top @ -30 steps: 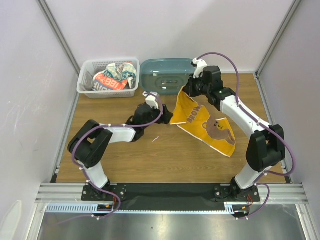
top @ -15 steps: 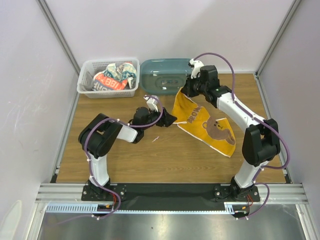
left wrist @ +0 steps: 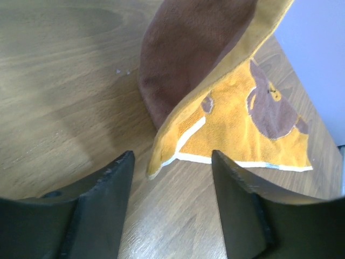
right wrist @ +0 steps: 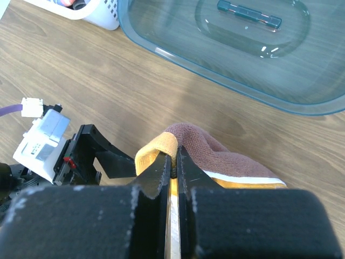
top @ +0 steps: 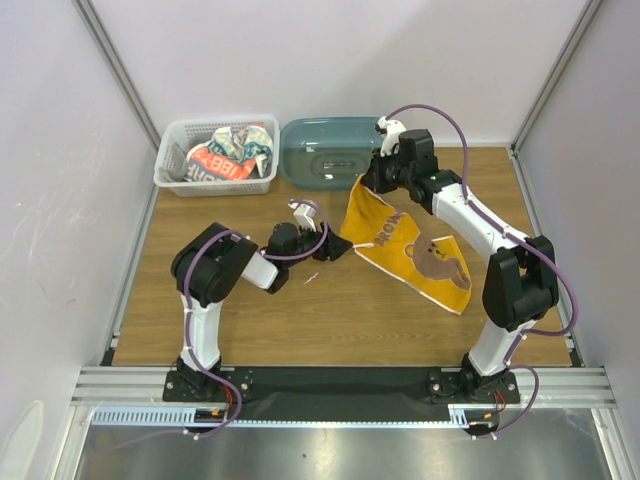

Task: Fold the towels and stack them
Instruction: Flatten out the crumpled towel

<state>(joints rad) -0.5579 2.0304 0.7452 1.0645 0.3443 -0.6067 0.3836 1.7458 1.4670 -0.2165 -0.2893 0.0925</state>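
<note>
Since a second ago the left arm has pulled its elbow in towards its base and lowered its gripper. The left gripper (top: 334, 246) now sits low, at the near-left corner of the brown-and-orange towel (top: 418, 258). Its jaws have narrowed a little but stand apart; in the wrist view that corner lies between the fingertips (left wrist: 127, 162), untouched.

The right arm has barely shifted. It reaches far forward and left, and the right gripper (top: 372, 180) is clamped on the towel's upper corner, holding it off the wood near the teal tub (top: 322, 133), while the rest lies spread on the table towards the right.

Brown letters on the orange face read roughly "BRON". A bundle with red lettering (top: 226, 160) sits in the white basket (top: 168, 181); its print I can't read.
</note>
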